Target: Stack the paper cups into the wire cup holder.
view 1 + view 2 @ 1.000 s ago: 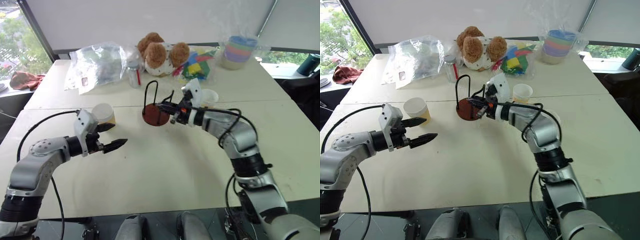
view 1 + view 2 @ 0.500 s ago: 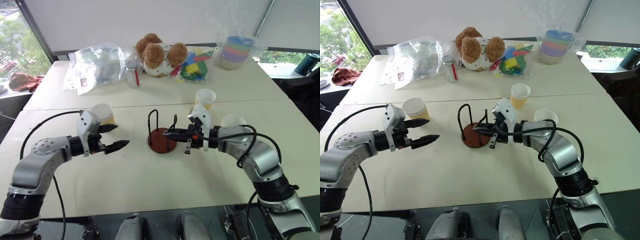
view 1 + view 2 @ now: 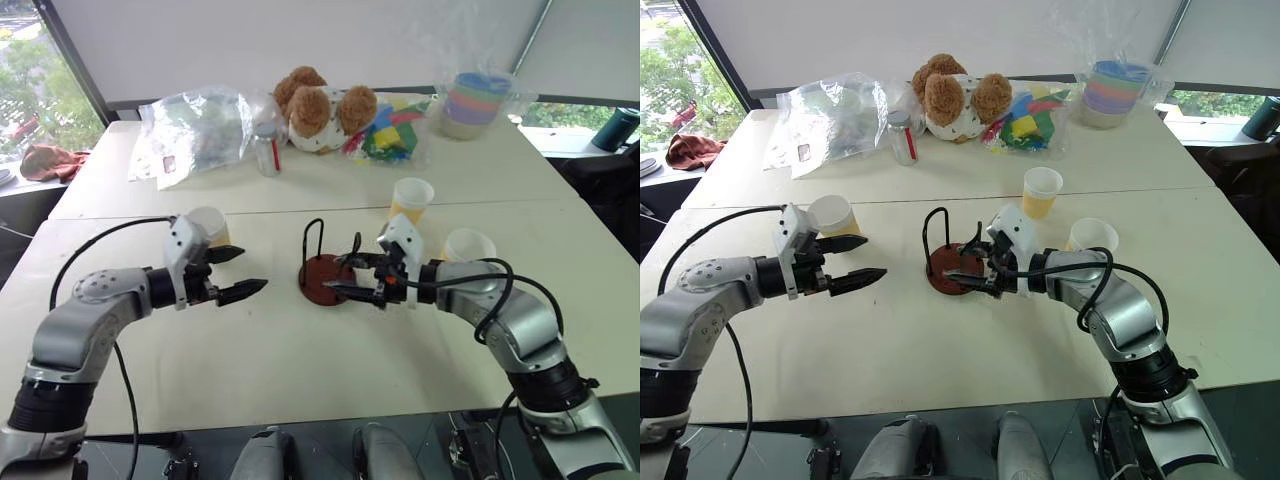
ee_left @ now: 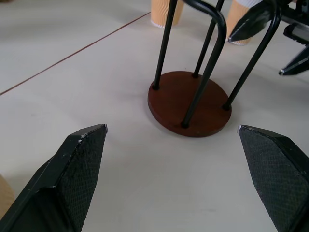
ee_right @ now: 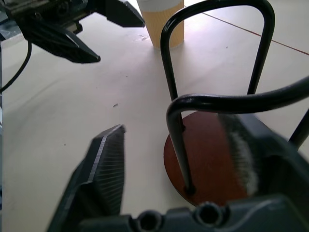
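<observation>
Left eye view showed the two grippers nearest, facing each other over the white table [image 3: 300, 370]. The left gripper [image 3: 235, 272] hung with its fingers spread wide and nothing between them. The right gripper [image 3: 345, 274] had its fingers apart around a wire loop of the wire cup holder [image 3: 325, 268], which stood upright on its rust-red base between the two arms. Just behind the left gripper stood one paper cup [image 3: 208, 226]; a second cup [image 3: 411, 199] stood beyond the right gripper, and a third cup [image 3: 468, 246] sat beside the right forearm. Farther back lay a clear plastic bag [image 3: 195, 125], a teddy bear [image 3: 320, 105] and a pastel cup stack [image 3: 477, 100].
</observation>
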Available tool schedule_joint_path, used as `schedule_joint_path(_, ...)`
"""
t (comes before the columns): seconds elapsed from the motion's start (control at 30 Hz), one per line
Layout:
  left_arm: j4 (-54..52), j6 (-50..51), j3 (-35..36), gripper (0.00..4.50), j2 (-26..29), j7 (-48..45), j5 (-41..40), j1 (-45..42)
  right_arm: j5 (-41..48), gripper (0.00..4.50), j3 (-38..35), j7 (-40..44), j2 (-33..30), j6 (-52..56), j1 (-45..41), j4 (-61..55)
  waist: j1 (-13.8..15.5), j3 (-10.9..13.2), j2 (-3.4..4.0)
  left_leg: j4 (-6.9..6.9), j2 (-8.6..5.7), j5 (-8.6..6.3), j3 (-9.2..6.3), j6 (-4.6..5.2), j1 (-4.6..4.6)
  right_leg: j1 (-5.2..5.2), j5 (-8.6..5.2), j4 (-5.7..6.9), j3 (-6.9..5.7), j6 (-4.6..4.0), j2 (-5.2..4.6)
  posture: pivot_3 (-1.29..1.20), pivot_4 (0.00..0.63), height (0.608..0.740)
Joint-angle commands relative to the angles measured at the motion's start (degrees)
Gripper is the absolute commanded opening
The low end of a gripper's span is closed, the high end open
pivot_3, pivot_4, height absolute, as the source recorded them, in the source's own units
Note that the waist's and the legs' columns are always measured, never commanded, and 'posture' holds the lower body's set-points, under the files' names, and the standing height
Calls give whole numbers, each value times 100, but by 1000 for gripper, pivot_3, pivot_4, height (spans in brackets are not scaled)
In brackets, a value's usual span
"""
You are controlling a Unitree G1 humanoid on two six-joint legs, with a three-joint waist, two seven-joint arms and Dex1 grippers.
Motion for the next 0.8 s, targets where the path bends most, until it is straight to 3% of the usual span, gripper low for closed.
schedule_joint_path(0.03,-132,38,24,4500,75,-161,-144,-191,112,4125,-299,81,-206,-40,17,-414,-4,0,0,0,0,0,0,0,0,1,0,-2,0,0,0,0,150,740)
schedule_joint_path(0.3,-379,245,-294,4500,561,-998,-322,-536,1077,4125,-1788,680,-2157,1156,1529,-2038,91,3,-4,-1,1,-5,-9,8,-6,16,-2,-38,-2,2,5,0,150,740)
schedule_joint_path(0.47,-800,654,-579,4500,925,-1703,-680,-854,716,4125,-2359,703,-2926,970,1363,-1139,65,6,-9,4,1,-3,-6,12,3,32,-1,-47,2,-4,4,0,150,740)
schedule_joint_path(0.57,-877,839,-649,4500,986,-1822,-840,-1036,131,4125,-2199,671,-3255,373,1309,-424,86,6,-9,1,2,-3,-7,13,3,31,-2,-48,1,-5,8,0,150,740)
schedule_joint_path(0.8,-901,840,-625,4500,1022,-1779,-785,-893,-676,4125,-1650,967,-3357,-770,1148,899,99,6,-9,-1,1,-3,3,15,-3,28,-3,-57,2,4,27,0,150,740)
